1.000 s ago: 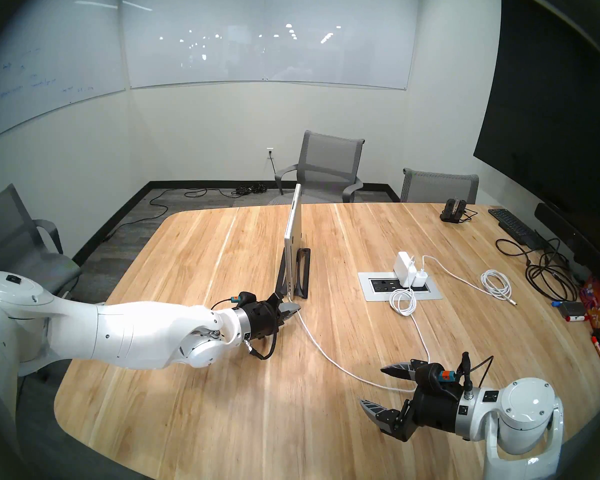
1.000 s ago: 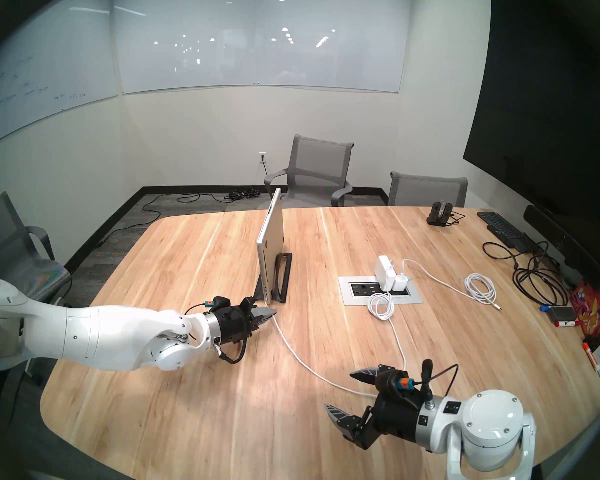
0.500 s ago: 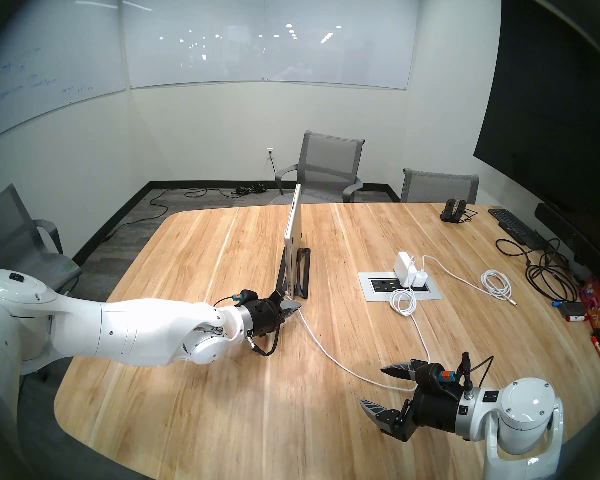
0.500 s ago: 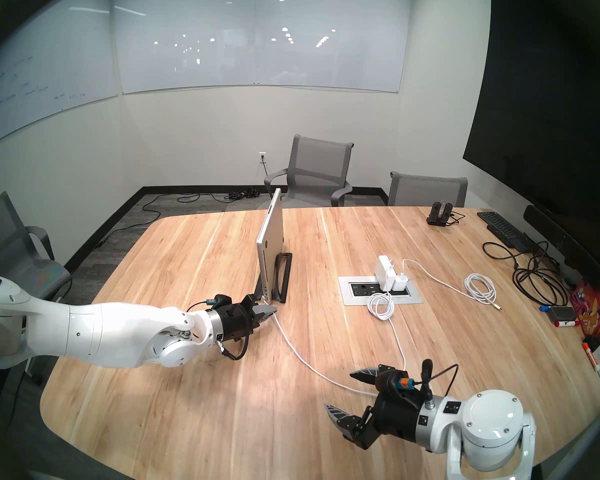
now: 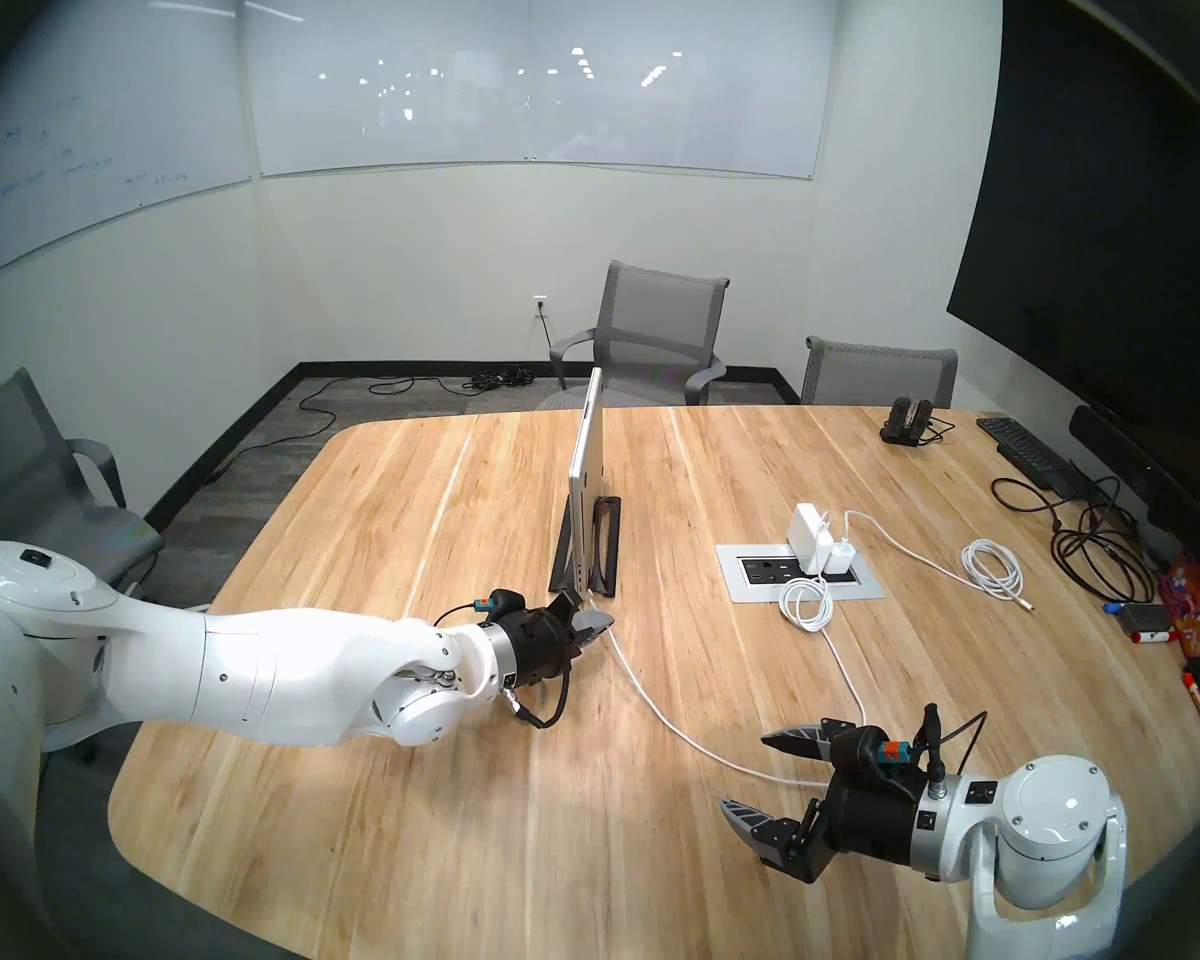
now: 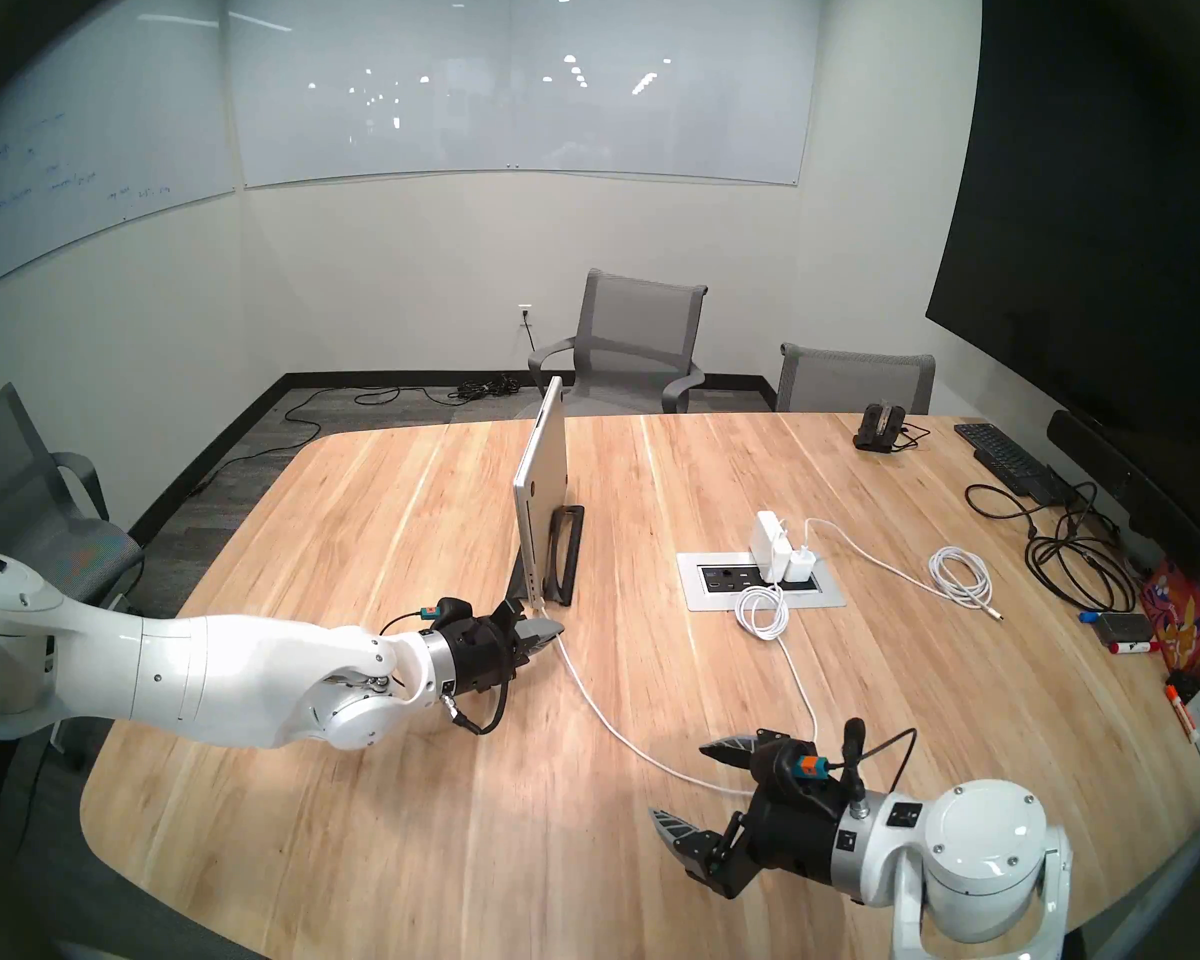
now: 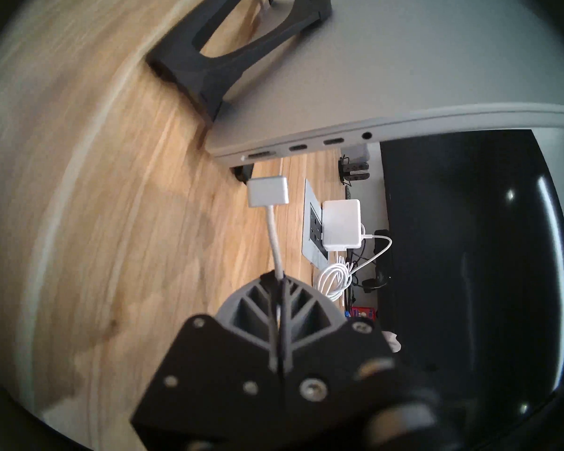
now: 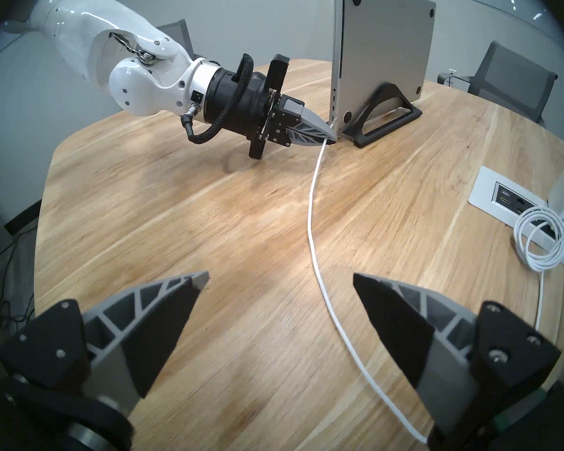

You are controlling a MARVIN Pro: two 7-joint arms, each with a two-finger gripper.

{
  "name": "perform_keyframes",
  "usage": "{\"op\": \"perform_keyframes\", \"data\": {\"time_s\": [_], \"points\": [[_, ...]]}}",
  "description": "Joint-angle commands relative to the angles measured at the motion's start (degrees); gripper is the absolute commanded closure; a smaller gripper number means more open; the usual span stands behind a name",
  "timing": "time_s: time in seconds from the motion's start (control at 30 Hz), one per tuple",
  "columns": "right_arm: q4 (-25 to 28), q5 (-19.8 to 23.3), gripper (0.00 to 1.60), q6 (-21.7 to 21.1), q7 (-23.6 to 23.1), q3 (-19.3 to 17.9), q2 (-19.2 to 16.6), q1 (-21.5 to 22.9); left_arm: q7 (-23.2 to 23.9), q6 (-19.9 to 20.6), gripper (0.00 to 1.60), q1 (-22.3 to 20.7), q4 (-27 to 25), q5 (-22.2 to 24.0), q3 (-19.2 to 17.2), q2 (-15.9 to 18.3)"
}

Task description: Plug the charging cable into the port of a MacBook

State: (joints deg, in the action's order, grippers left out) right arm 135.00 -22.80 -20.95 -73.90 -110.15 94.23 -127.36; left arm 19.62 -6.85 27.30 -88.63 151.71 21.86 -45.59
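Cable-pinching left gripper [image 7: 279, 278] holds the charging cable [image 7: 275, 242] by its cord so the connector juts free, just short of the upright MacBook [image 7: 404, 66] port edge; the right gripper [image 8: 280, 287] waits agape.

No readable text appeared anywhere. Faint blue handwriting on the whiteboard [image 5: 64, 162] was too small to make out. Part of a logo showed on the MacBook [image 7: 404, 50] lid, cut off at the frame edge.
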Motion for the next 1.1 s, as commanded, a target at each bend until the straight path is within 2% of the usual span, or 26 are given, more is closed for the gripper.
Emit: {"op": "perform_keyframes", "data": {"time_s": [0.0,0.6,1.07], "points": [[1.0,0.1,0.00,0.0,-0.1,-0.1,0.0,0.1,-0.2,-0.3,1.60,3.0,-0.6,0.1,2.2,0.7],[0.9,0.0,0.00,0.1,-0.2,-0.1,0.1,0.2,0.8,-0.2,1.60,3.9,-1.6,-1.1,4.5,3.1],[0.8,-0.1,0.00,0.2,-0.2,-0.1,0.2,0.2,1.8,1.4,1.60,3.5,0.4,-4.6,6.5,4.5]]}}
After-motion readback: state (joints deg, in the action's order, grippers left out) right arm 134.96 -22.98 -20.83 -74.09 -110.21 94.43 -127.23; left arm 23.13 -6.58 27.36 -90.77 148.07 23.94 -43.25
